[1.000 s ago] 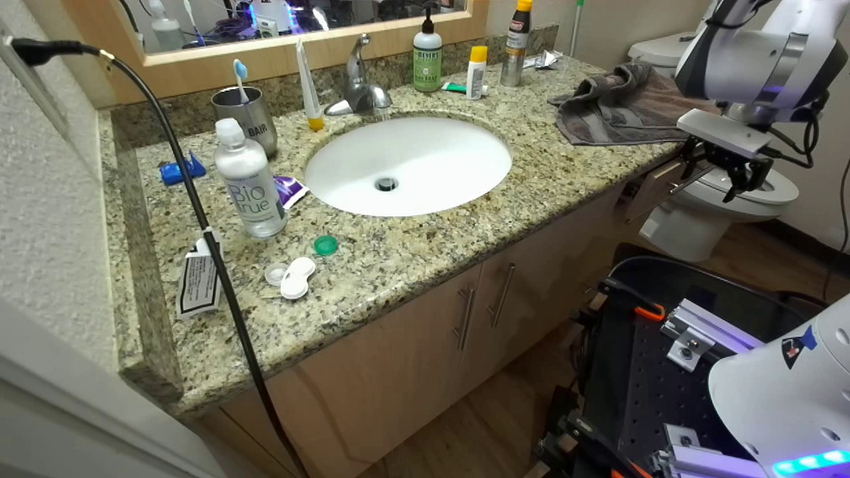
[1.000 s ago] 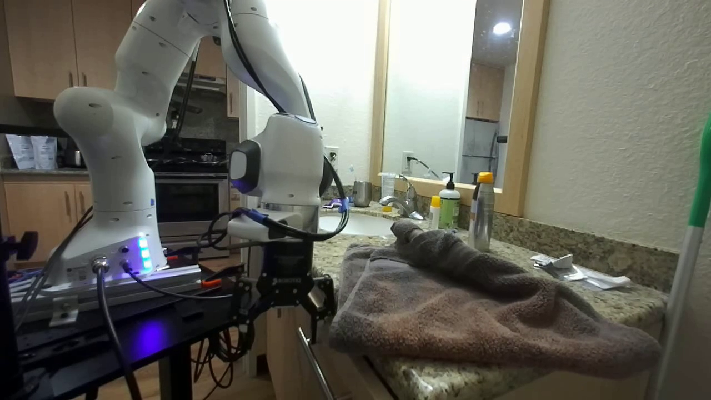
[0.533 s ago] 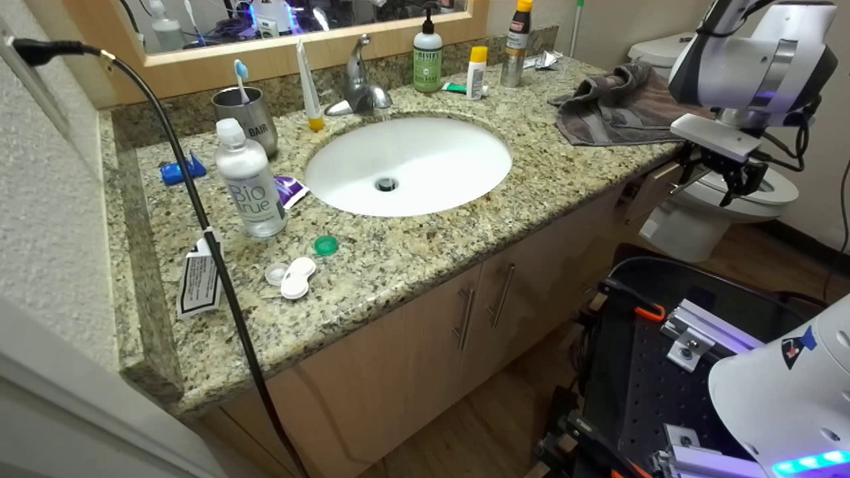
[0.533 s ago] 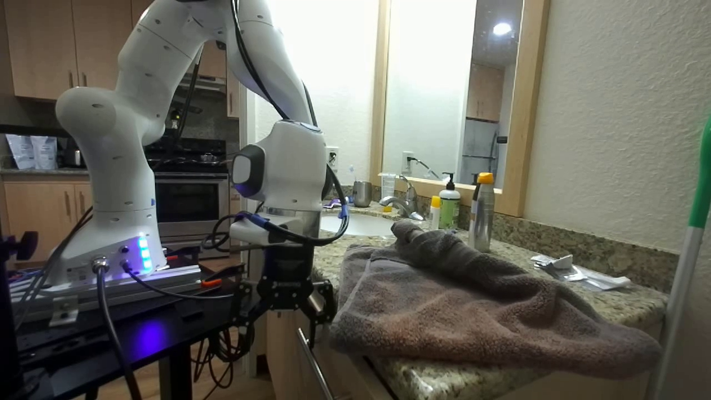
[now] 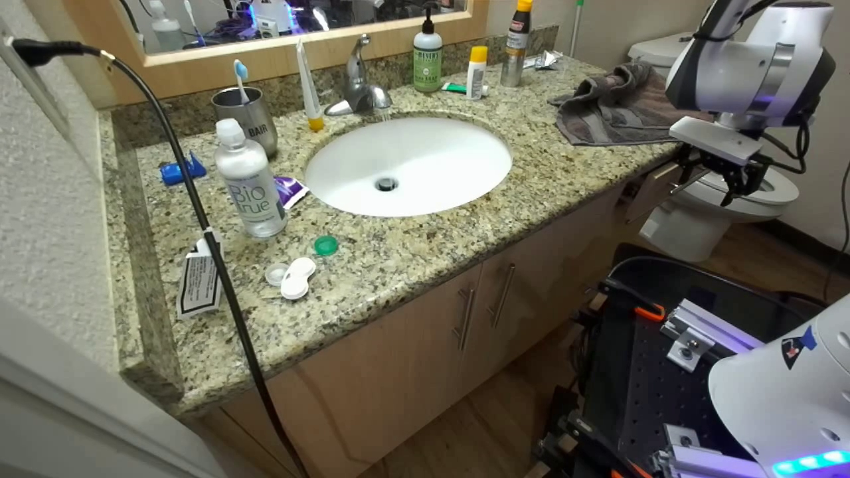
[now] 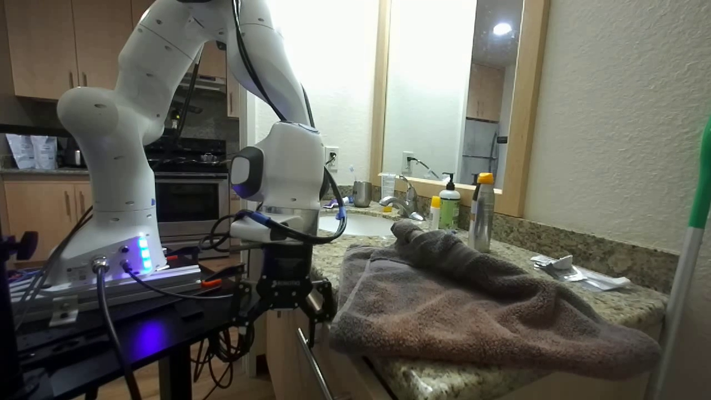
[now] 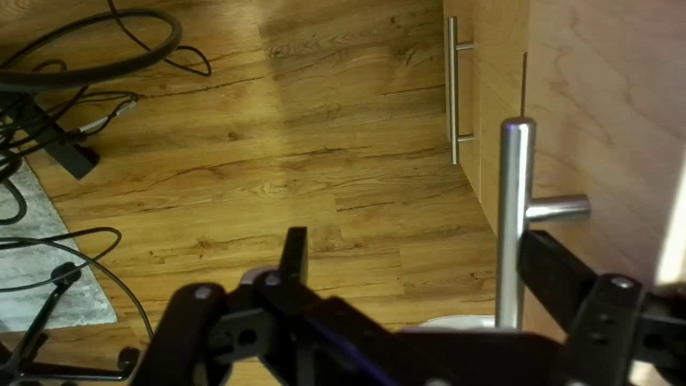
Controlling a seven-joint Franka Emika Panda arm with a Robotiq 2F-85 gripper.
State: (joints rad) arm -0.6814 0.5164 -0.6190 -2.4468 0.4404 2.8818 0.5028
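- Straddling the drawer handle (image 7: 513, 187): gripper (image 7: 412, 236), pointing down, fingers (image 7: 554, 279) released and spread wide.
- One finger sits behind the bar, between it and the wood drawer front (image 7: 605, 107); can't tell if it touches either. Other finger is well clear of it, over the floor (image 7: 321, 177).
- Handle location: straight metal bar on the drawer front, at the cabinet (image 5: 392, 358) end nearest the toilet (image 5: 690, 229).
- Drawer front stands out from the cabinet, dark gap between the two.
- Second handle (image 7: 453, 91) shows in the wrist view, farther from the camera.
- Towel (image 6: 466, 300): grey-brown, rumpled on the granite countertop (image 5: 398, 265), overhanging the edge just beside the gripper.
- Sink (image 5: 412, 166): white oval basin set in the countertop, faucet (image 5: 358, 89) behind it.
- Along the backsplash (image 6: 589, 247): green soap pump (image 5: 427, 60), yellow-capped white bottle (image 5: 476, 76), metal spray can (image 5: 515, 50).
- Far end from the gripper: metal cup (image 5: 255, 123) with a toothbrush (image 5: 241, 79) in it, Biotrue bottle (image 5: 251, 186) upright, white lens case (image 5: 297, 277) and green cap (image 5: 325, 245) lying near it.
- Arm base (image 5: 790, 398) on a black cart (image 5: 654, 372) beside the cabinet, blue light (image 5: 811, 461) lit.
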